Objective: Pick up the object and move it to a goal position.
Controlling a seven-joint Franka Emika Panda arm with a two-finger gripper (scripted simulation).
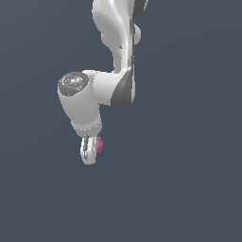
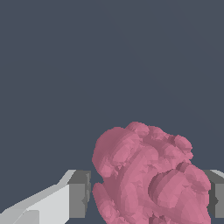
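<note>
The object [image 1: 99, 144] is a small bumpy pink-red lump. In the exterior view it shows at the side of my white gripper [image 1: 90, 153], which points downward from the arm. The wrist view shows the object [image 2: 148, 175] large and close. It fills the space between the two grey finger pads [image 2: 79, 194]. My gripper [image 2: 150, 197] is shut on the object, with the pads at its two sides. The lower part of the object is cut off by the frame edge. No marker for a goal position shows in either view.
A plain dark blue-grey surface [image 1: 189, 189] fills the background in both views. The white arm links [image 1: 118, 56] rise above the gripper toward the top of the exterior view.
</note>
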